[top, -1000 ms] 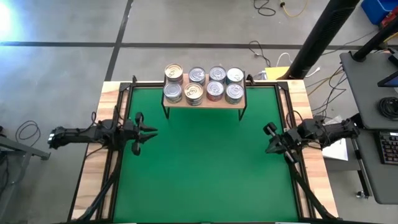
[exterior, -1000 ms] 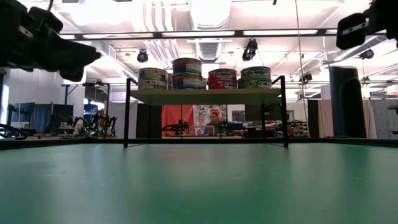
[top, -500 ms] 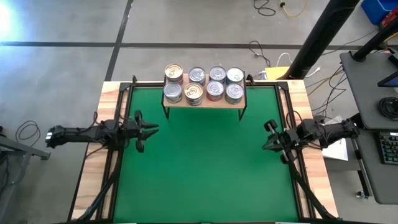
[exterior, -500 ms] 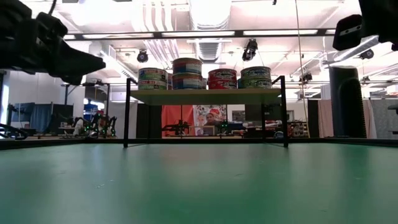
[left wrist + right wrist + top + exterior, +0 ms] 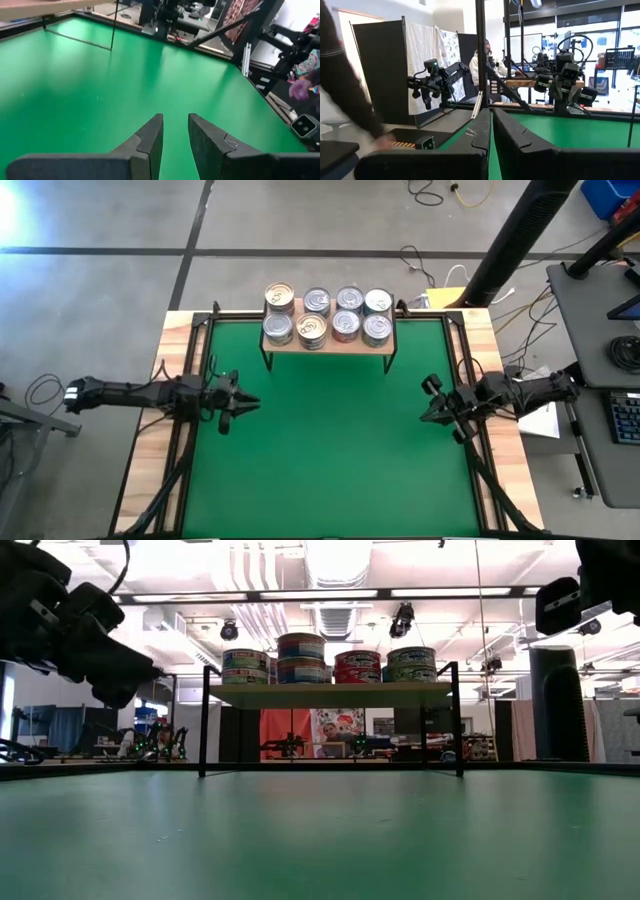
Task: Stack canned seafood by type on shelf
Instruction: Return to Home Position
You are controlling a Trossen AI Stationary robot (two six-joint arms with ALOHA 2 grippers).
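Note:
The canned seafood (image 5: 328, 315) stands in short stacks in two rows on the shelf (image 5: 330, 695), a light-wood board on thin black legs at the middle of the table's far edge. In the low view the stacks (image 5: 300, 657) rest on the board's top. My left gripper (image 5: 245, 402) hovers over the green mat's left side. It points toward the table's right edge, and its fingers (image 5: 175, 120) stand a narrow gap apart with nothing between them. My right gripper (image 5: 425, 412) hovers over the mat's right side, shut and empty (image 5: 492, 112).
A green mat (image 5: 320, 450) covers the table inside a black frame (image 5: 190, 440) and a wooden border (image 5: 150, 450). There is free room in the middle, below the shelf. Beyond the table stand other robot arms (image 5: 435, 80), and people show in the room (image 5: 485, 55).
My left gripper has tipped nose-down and rolled a little about its own line, sinking slightly toward the mat. The cans and the shelf have kept still.

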